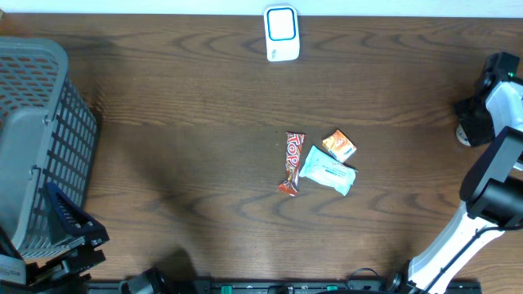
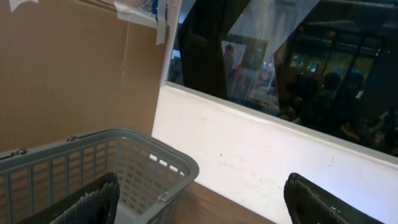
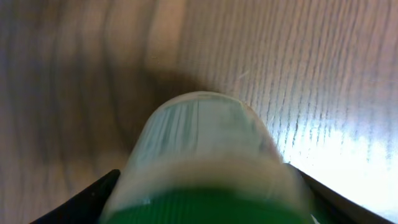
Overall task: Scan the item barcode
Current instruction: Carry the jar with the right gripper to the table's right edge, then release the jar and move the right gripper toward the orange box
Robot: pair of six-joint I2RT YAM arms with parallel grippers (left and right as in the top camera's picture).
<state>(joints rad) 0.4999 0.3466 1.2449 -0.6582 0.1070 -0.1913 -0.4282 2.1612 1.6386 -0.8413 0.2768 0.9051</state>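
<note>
The right hand (image 3: 208, 196) sits low over the bench (image 1: 204, 106), at its right side. A blurred white-and-green container (image 3: 199, 137) fills the gap between its fingers; whether they clamp it or only flank it, I cannot tell. The left hand (image 2: 205, 202), at the near left corner by the grey basket (image 2: 143, 155), has its fingers wide apart and empty. Mid-bench lie a red bar (image 1: 292, 163), a pale blue packet (image 1: 328, 170) just beside it and an orange packet (image 1: 339, 145) behind. The white scanner (image 1: 281, 33) stands at the far edge.

Three snack packets (image 1: 328, 171), one scanner (image 1: 281, 33), one basket (image 1: 69, 155), one white-green container (image 3: 205, 143)
</note>
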